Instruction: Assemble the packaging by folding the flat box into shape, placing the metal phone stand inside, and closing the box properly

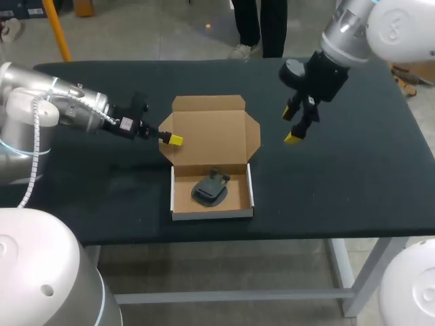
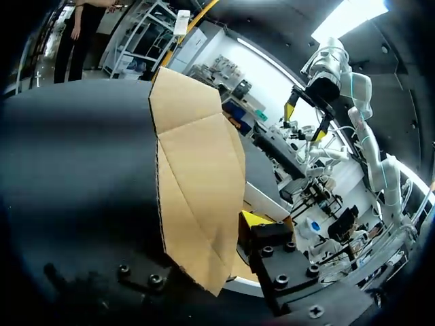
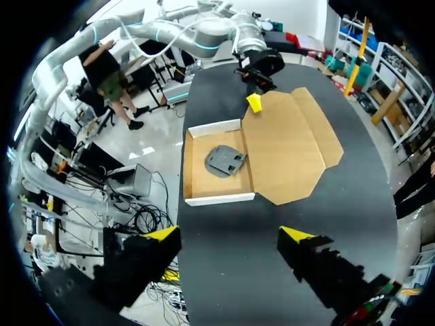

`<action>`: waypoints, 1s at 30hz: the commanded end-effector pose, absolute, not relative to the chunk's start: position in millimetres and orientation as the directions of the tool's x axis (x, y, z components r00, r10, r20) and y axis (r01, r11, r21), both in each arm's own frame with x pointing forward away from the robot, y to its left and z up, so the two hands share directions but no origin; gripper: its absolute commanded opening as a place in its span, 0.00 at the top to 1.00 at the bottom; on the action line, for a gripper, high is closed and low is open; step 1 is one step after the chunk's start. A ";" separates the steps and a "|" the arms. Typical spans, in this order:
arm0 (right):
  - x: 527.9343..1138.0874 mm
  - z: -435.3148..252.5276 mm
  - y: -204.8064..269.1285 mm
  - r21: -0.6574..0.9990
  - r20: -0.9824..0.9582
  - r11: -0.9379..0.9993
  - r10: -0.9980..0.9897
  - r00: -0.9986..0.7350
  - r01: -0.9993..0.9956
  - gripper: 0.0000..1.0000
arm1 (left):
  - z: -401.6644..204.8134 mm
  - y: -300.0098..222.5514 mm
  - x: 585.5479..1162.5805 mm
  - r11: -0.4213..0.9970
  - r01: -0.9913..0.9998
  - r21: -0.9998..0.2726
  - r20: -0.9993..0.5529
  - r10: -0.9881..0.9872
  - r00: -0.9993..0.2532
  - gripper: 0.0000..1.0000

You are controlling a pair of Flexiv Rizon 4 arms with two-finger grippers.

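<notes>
open box on the table, stand lying in its tray, lid laid open behind, left gripper at the lid's left edge, honestly can't tell if it's pinching it, right gripper spread wide, hovering off to the box's right

One box, one phone stand, two end effectors

The box sits near the middle of the table. It is a brown cardboard tray with white outer walls folded upright, its lid and side flaps lying open on the far side. The metal phone stand, dark grey, lies inside the tray, roughly centred and seemingly folded flat.
</notes>
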State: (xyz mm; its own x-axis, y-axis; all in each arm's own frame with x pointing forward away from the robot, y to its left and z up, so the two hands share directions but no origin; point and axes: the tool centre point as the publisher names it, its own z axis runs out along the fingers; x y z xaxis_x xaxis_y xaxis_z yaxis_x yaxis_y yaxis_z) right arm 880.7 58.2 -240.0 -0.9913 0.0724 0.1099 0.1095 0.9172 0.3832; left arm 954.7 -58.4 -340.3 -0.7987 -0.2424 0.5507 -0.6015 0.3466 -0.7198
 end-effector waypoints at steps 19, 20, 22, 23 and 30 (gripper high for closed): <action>882.2 -239.2 66.1 0.359 0.125 0.927 0.070 -0.990 0.111 0.00 | -334.4 -62.0 954.7 0.304 -0.550 -0.778 0.528 -0.158 -0.834 0.71; 882.2 -239.2 66.4 0.359 0.125 0.927 0.070 -0.990 0.111 0.00 | -334.2 -62.8 954.9 0.304 -0.546 -0.781 0.525 -0.155 -0.837 0.71; 882.2 -239.2 66.8 0.357 0.126 0.928 0.070 -0.990 0.111 0.00 | -333.7 -64.2 954.9 0.304 -0.542 -0.783 0.522 -0.152 -0.839 0.72; 882.2 -239.2 66.9 0.357 0.126 0.928 0.069 -0.990 0.110 0.00 | -333.6 -64.7 955.0 0.304 -0.540 -0.785 0.519 -0.152 -0.841 0.72; 881.4 -239.5 67.2 0.352 0.129 0.929 0.070 -0.989 0.111 0.00 | -334.2 -66.6 955.6 0.296 -0.532 -0.793 0.512 -0.150 -0.846 0.80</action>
